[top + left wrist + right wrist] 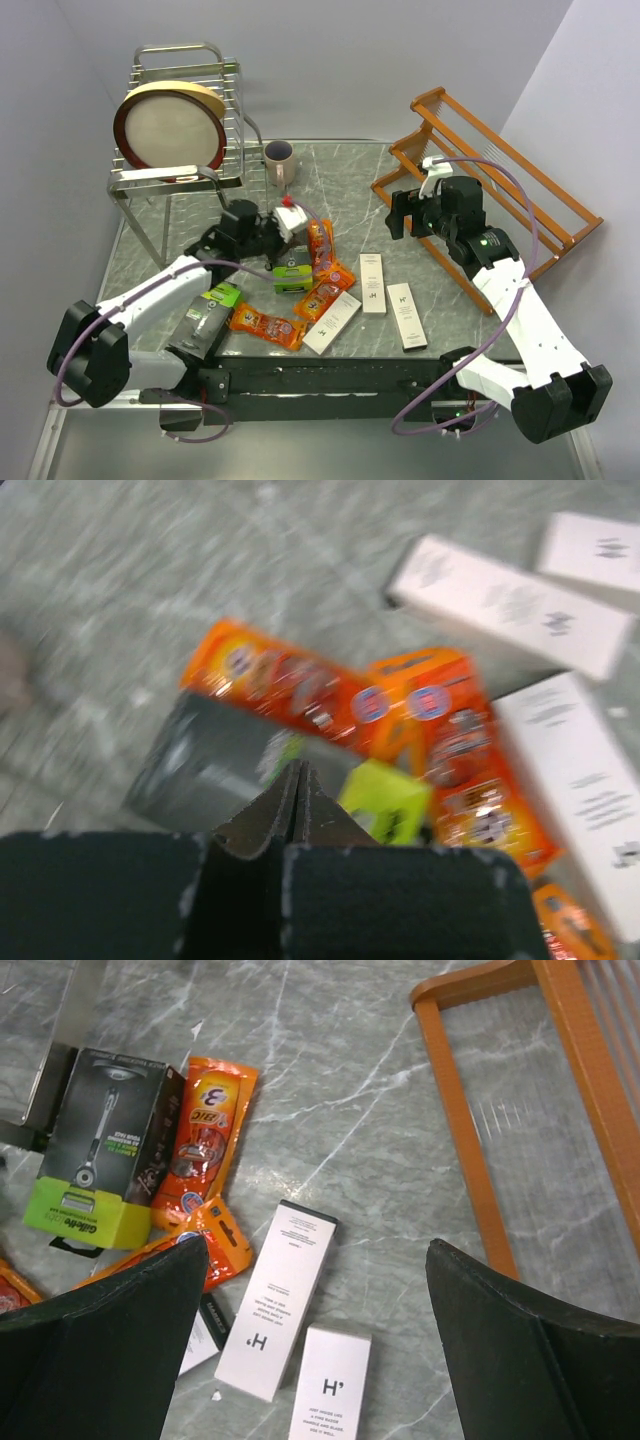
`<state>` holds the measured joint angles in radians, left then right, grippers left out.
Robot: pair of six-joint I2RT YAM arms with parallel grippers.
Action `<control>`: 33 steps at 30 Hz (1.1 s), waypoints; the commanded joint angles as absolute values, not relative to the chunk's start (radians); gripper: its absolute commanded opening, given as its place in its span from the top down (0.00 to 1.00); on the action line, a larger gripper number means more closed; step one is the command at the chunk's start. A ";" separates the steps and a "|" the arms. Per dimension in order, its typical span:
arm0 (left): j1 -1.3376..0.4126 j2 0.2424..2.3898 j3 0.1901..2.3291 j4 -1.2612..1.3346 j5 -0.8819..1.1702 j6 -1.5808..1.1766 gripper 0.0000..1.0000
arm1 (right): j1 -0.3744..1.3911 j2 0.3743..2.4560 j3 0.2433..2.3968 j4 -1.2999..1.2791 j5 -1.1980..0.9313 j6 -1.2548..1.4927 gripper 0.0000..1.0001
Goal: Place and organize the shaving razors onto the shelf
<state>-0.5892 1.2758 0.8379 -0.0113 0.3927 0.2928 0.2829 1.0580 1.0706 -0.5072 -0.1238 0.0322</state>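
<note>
Shaving razors (325, 297) lie loose in a cluster on the grey marbled surface (340, 175), between my two arms. I count three long slim white boxes (373, 283) with a dark logo, several flat orange packets (266, 325) and two lime-green-and-black packs (292, 270). Some of the orange packets overlap. Every pack I can see is on the surface.

The orange-brown wooden shelf (500, 190), with its long rails, stands at the right rear of the surface.

My left end effector (300, 780) has its fingers pressed together with nothing between them. It hangs over one lime-green-and-black pack. That wrist view is blurred, but the tips do not touch the pack.

My right end effector (318, 1248) has its fingers spread wide and holds nothing. It hovers above two of the white boxes, with an orange rail of the shelf to its right.

At the left rear stands a silver wire rack (225, 100) carrying a round plate (170, 125), and a mauve mug (280, 160) sits just beside it.
</note>
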 commanded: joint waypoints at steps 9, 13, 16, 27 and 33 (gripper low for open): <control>-0.299 1.163 0.775 -0.080 0.380 0.339 0.99 | 0.210 1.069 1.040 -0.453 -0.186 0.034 0.03; -0.244 1.100 0.732 -0.130 0.376 0.394 0.99 | 0.209 1.078 1.034 -0.451 -0.216 0.043 0.04; -0.190 1.054 0.704 -0.146 0.360 0.376 0.99 | 0.210 1.083 1.032 -0.446 -0.227 0.045 0.03; -0.054 1.060 0.715 -0.161 0.348 0.385 0.99 | 0.209 1.109 1.051 -0.454 -0.241 0.029 0.03; -0.003 1.121 0.759 -0.153 0.414 0.468 0.99 | 0.209 1.091 1.045 -0.454 -0.233 0.018 0.03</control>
